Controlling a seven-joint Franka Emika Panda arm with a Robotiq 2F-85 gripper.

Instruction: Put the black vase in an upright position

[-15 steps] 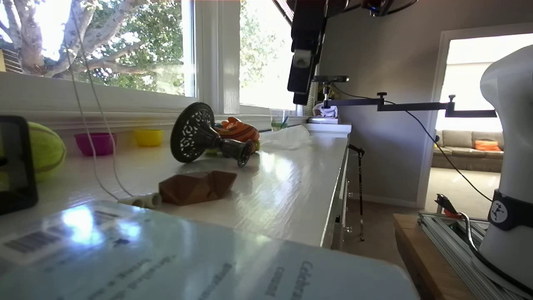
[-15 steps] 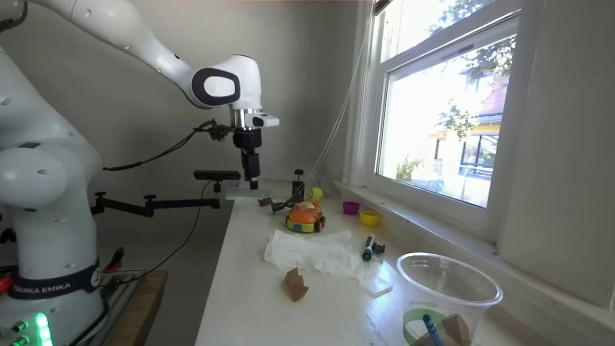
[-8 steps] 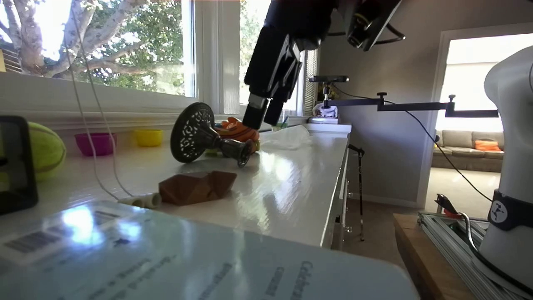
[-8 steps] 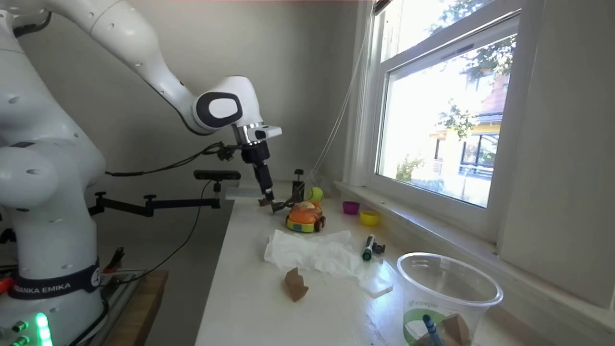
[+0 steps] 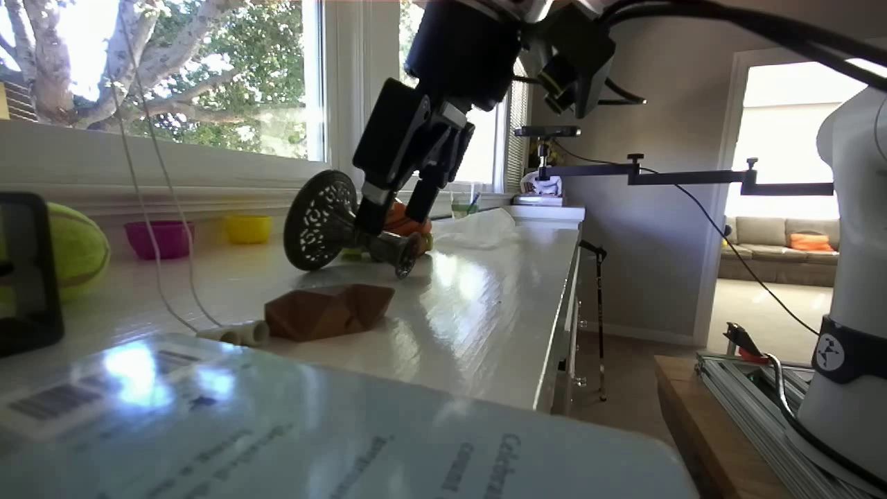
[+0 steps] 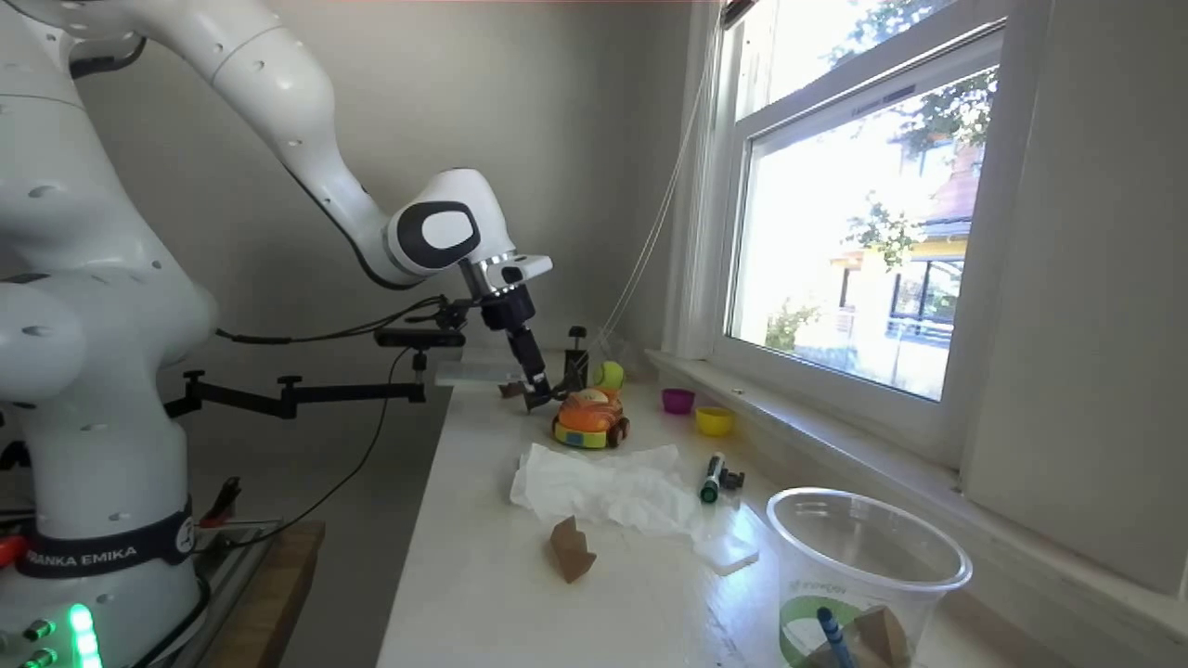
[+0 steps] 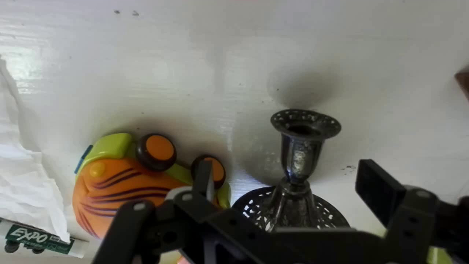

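L to R, wrist view: orange toy car [image 7: 128, 185] is sitting close by, so closing's needing care. Gripper [image 7: 285, 179] is hanging w/ jaws spread, nothing pinched, seemingly straddling blk vase [image 7: 301, 156] (lying on its side on white counter [image 7: 176, 73]); pinching its waist [image 7: 295, 186], then turning pierced foot [image 7: 253, 209] down, is prob. looking best. Brown piece [image 7: 464, 81] is lying well apart.

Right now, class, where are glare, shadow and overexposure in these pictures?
In an exterior view, glare on the glossy bluish printed panel; in both exterior views, the white-framed glass window partly overexposed; in the wrist view, soft shadows beside the dark metal goblet-shaped vase.
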